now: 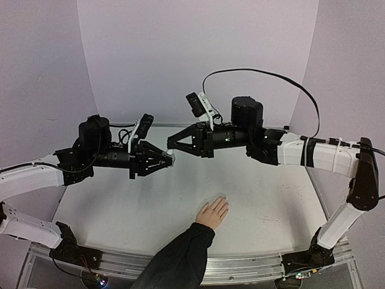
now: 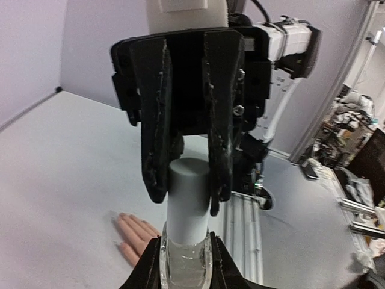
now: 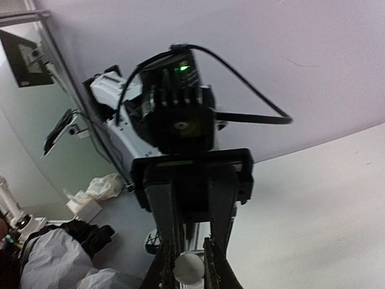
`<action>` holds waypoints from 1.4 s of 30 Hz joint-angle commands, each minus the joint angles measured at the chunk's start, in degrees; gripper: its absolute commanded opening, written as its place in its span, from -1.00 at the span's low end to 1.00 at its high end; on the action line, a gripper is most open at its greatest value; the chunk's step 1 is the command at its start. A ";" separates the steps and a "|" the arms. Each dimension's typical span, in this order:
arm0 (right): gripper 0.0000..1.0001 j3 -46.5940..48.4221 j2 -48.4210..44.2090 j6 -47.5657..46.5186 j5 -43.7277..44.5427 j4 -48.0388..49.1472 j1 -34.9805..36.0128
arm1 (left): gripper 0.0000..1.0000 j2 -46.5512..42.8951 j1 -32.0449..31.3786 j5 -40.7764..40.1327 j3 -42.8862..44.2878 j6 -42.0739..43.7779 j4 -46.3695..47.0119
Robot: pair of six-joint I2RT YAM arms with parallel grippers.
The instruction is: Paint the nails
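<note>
A small clear bottle (image 2: 186,268) with a white cap (image 2: 188,201) is held in the air between both grippers. My left gripper (image 2: 186,256) is shut on the glass body. My right gripper (image 2: 187,189) comes from the opposite side, and its fingers close on the cap, which also shows in the right wrist view (image 3: 188,268). In the top view the two grippers meet tip to tip, left (image 1: 167,161) and right (image 1: 172,144). A light-skinned hand (image 1: 212,212) with a dark sleeve lies flat on the table below. Its nails (image 2: 123,215) are tiny and barely show.
The white table (image 1: 120,205) has a metal rail (image 1: 240,268) along its near edge. The sleeved forearm (image 1: 177,259) reaches in over that rail. White walls enclose the back and sides. Both arms hang well above the table.
</note>
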 commanded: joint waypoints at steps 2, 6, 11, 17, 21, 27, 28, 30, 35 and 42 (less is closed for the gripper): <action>-1.00 -2.55 -0.08 5.98 15.51 -0.09 4.50 | -1.00 0.00 0.47 -29.48 4.09 7.29 11.70; -1.00 0.24 1.28 11.90 45.69 -7.93 11.44 | -1.00 4.05 0.38 -38.87 5.74 8.42 19.66; -1.00 10.13 6.96 17.30 68.70 -17.57 19.87 | -1.00 11.12 -2.16 -44.53 9.58 13.89 22.80; -1.00 10.62 6.27 16.28 67.92 -18.38 19.90 | -1.00 11.69 -4.97 -45.57 5.69 14.86 22.86; -0.45 8.35 2.01 11.64 66.79 -17.77 18.39 | -1.00 8.08 -5.00 -46.34 0.10 11.00 22.20; 0.55 2.17 -6.53 2.05 57.89 -15.20 14.49 | -1.00 1.87 -4.94 -45.22 -2.29 8.24 11.38; 0.72 0.95 -8.25 1.09 54.21 -14.74 13.22 | -1.00 0.83 -4.78 -44.04 -2.59 7.19 9.29; 0.96 -1.69 -10.16 0.12 47.11 -13.90 9.81 | -1.00 -1.29 -4.43 -40.77 -3.11 5.76 7.30; 0.97 -3.63 -10.66 -1.16 29.34 -12.68 1.34 | -0.96 -4.34 -1.14 -22.68 -3.95 0.12 6.17; 0.84 -4.50 -9.87 -5.60 7.16 -4.25 -0.22 | -1.00 -2.92 -0.37 1.99 -1.62 -4.38 6.16</action>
